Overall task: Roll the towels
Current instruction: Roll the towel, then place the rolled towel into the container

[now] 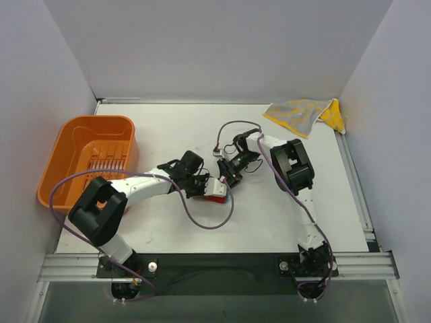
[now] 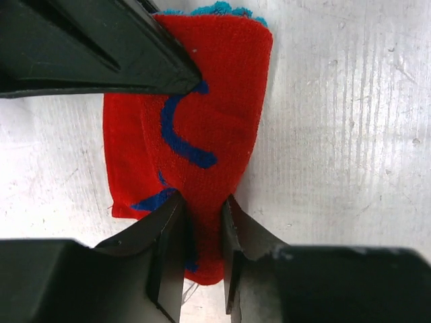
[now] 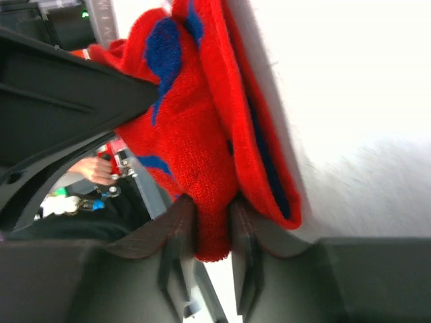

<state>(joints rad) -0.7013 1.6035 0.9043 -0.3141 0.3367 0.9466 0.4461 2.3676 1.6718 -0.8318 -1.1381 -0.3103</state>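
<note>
My left gripper [image 2: 202,219] and my right gripper [image 3: 212,222] each pinch a fold of the red towel [image 1: 215,192], in the middle of the table [image 1: 269,222]. The yellow towel [image 1: 303,114] lies in the far right corner. I think I should turn the 2 ends together, so the roll comes out snug.

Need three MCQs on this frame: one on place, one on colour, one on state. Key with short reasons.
1. Where on the table is the yellow towel? A far right corner; B near left corner; C centre.
2. What colour is the tub? A blue; B orange; C green.
3. The red towel is: A flat, untouched; B in one arm's jaws only; C pinched by left jaws and right jaws.
Key: 1 A, the top view shows it crumpled in that corner. 2 B, plainly orange. 3 C, each wrist view shows jaws closed on a red fold.
</note>
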